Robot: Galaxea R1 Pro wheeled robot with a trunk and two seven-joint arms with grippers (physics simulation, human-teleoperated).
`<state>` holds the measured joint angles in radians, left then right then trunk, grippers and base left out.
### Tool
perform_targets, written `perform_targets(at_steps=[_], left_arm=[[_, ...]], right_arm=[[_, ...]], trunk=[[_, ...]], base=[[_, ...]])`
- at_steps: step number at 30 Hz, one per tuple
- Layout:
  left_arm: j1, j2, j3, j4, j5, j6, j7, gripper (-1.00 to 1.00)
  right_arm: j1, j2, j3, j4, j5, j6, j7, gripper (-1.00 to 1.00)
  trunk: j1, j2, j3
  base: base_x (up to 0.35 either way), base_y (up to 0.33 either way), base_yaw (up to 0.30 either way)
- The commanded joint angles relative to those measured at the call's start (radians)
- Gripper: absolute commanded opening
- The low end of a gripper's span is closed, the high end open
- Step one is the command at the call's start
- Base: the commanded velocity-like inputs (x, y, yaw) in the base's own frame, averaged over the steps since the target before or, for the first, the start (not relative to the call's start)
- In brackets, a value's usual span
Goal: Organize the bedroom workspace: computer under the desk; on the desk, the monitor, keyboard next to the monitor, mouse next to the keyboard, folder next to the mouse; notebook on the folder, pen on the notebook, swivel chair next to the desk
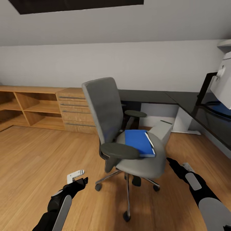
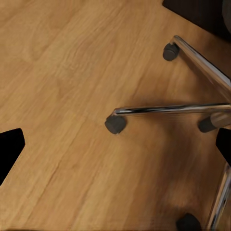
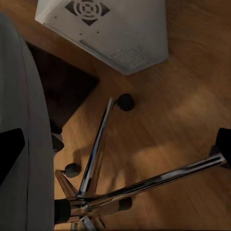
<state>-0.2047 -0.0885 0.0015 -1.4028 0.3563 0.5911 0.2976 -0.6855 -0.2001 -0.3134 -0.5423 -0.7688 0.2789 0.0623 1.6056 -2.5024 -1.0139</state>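
We stand facing the swivel chair (image 1: 128, 134), both arms low in front of us, which reads as a pause before reaching for what lies on the seat. Our left gripper (image 1: 78, 178) hangs over the bare wooden floor (image 1: 38, 160) beside the chair's chrome base, fingers spread and empty; our right gripper (image 1: 171, 163) sits low by the seat's edge, also parted with nothing between the fingers. The folder (image 1: 138, 142) rests flat on the grey seat, a thick bright blue cover with white page edges along one side, so it needs lifting before the chair is moved. Behind the chair the light grey computer (image 3: 108, 29) stands on the floor beside the glossy black desk (image 1: 179, 101).
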Motion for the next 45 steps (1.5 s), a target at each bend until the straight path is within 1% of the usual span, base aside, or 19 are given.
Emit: perform_targets(at_steps=[1, 19, 26, 37, 45], left_arm=[[-0.001, -0.001, 0.000, -0.001, 0.010, 0.003, 0.008, 1.00], [-0.001, -0.002, -0.001, 0.003, 0.012, 0.003, 0.007, 1.00], [-0.001, -0.002, -0.003, 0.032, 0.011, -0.016, 0.006, 1.00], [-0.001, -0.002, -0.003, 0.037, 0.011, -0.019, 0.006, 1.00], [-0.001, -0.002, -0.003, 0.038, 0.010, -0.019, 0.006, 1.00]], right_arm=[[0.000, 0.001, -0.003, -0.001, -0.008, 0.006, 0.005, 1.00], [0.000, 0.000, -0.001, -0.002, -0.007, 0.006, 0.007, 1.00], [0.000, -0.001, -0.001, -0.002, -0.007, 0.006, 0.010, 1.00], [0.000, -0.001, -0.001, -0.002, -0.007, 0.006, 0.024, 1.00], [0.000, -0.003, -0.003, -0.002, -0.005, 0.006, 0.023, 1.00]], trunk=[[0.000, 0.000, -0.001], [0.000, 0.000, 0.006], [0.000, 0.000, 0.007], [0.000, 0.000, 0.007], [0.000, 0.000, 0.007]], base=[[0.000, 0.000, 0.262], [0.000, 0.000, 0.263], [0.000, 0.000, 0.265], [0.000, 0.000, 0.267], [0.000, 0.000, 0.057]])
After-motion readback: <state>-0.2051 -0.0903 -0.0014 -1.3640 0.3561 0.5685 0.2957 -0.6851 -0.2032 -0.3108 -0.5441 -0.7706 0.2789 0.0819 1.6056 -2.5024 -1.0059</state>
